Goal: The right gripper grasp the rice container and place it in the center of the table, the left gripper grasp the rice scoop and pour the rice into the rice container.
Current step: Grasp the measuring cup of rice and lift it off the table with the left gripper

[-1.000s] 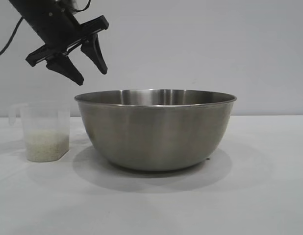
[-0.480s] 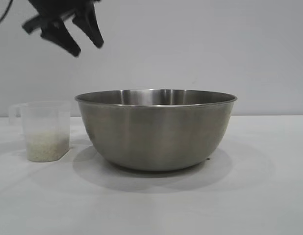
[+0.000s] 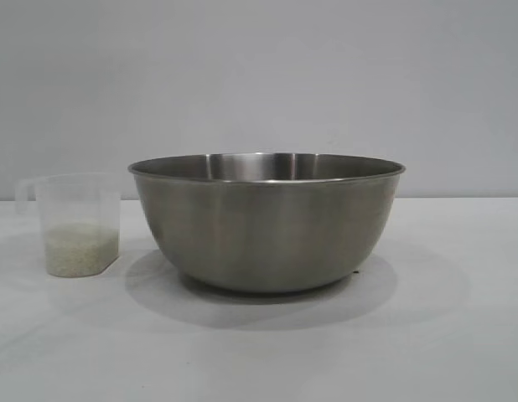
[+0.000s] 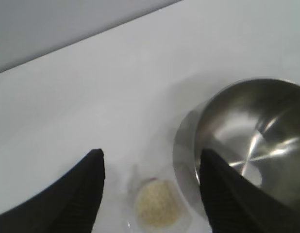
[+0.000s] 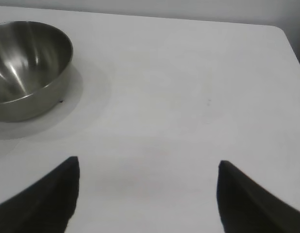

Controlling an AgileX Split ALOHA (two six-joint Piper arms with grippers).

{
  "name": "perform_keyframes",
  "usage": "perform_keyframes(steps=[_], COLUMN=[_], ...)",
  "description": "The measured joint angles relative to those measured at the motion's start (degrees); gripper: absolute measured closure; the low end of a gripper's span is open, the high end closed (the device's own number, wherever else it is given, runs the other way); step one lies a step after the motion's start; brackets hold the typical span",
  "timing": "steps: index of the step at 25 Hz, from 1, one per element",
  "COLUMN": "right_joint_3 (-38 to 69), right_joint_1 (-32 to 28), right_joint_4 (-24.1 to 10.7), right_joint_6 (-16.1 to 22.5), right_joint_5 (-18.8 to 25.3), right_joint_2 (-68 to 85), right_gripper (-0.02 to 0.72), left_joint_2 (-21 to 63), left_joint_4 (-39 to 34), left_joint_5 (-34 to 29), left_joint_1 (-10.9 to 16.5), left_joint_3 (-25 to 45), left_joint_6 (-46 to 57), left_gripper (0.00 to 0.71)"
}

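Note:
The rice container (image 3: 267, 222), a wide steel bowl, stands in the middle of the white table (image 3: 443, 335); its inside (image 4: 257, 131) looks bare. Left of it stands the rice scoop (image 3: 75, 222), a clear cup with a loop handle, upright, holding rice (image 3: 79, 249) at its bottom. My left gripper (image 4: 150, 158) hangs open high above the scoop (image 4: 157, 204), holding nothing; it is out of the exterior view. My right gripper (image 5: 147, 165) is open over bare table, well away from the bowl (image 5: 28, 63).
A plain grey wall stands behind the table. The table's far edge and a corner (image 5: 281, 31) show in the right wrist view. Bare tabletop lies to the right of the bowl and in front of it.
The left gripper has risen up and left out of the exterior view. Bowl and scoop have not moved.

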State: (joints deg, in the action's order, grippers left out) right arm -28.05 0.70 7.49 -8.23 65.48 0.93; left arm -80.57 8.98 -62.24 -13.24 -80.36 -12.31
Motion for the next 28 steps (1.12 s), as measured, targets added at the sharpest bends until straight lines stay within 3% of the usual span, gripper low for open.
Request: perform_keyframes(steps=[7,12,19,28], right_joint_3=[0.0,0.0,0.0,0.0], right_joint_1=[0.0,0.0,0.0,0.0], right_joint_4=[0.0,0.0,0.0,0.0], right_joint_6=[0.0,0.0,0.0,0.0], right_joint_5=[0.0,0.0,0.0,0.0], right_joint_2=[0.0,0.0,0.0,0.0], right_gripper=[0.17,0.17,0.17,0.17], left_joint_2=[10.0,19.1,29.2,31.0], left_joint_4=[-1.0,-0.6,5.6,11.6], left_joint_5=[-2.4,4.0,22.4,49.7], left_joint_1=[0.0,0.0,0.0,0.0], left_joint_3=[8.4,19.8,39.1,59.4], left_joint_6=[1.9,2.1,2.1,2.1], left_gripper=[0.331,0.331,0.331,0.331])
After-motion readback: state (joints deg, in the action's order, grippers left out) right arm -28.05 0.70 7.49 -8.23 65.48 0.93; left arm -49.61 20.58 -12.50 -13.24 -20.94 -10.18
